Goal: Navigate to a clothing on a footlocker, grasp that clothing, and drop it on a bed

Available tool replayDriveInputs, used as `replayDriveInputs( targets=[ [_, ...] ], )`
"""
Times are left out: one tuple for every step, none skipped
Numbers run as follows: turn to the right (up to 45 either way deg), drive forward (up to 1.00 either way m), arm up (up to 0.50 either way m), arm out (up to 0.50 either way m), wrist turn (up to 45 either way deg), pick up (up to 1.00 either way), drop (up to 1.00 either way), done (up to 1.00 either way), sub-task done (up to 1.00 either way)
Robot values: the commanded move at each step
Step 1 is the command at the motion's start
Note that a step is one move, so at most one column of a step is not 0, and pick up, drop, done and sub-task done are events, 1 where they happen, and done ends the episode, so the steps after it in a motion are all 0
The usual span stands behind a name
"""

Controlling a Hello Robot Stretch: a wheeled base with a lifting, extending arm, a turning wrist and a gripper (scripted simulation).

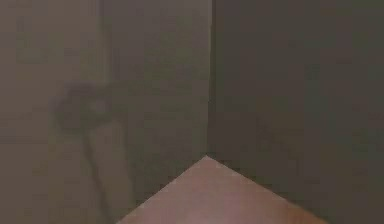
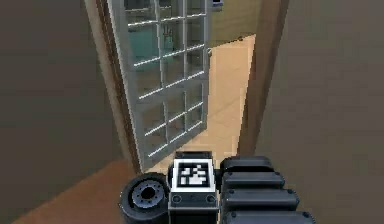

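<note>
At the bottom edge of the arm side view sits the arm's dark end with a white marked square (image 2: 195,175). Left of that square is the gripper (image 2: 146,198), seen as a dark round body. Its far end cannot be made out, so I cannot tell whether it holds anything. Behind it lies light wooden floor (image 2: 100,190).
A white door with many glass panes (image 2: 165,70) stands ajar in the arm side view. To its right, a doorway (image 2: 232,85) opens onto wooden floor. In the forward view two grey walls meet in a corner (image 1: 210,80) close ahead, over a wedge of floor (image 1: 215,195).
</note>
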Motion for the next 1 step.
replayDriveInputs(
  targets=[
    [33.0,0.00,0.00,0.00,0.0,0.00,0.00,0.00,0.00]
  ],
)
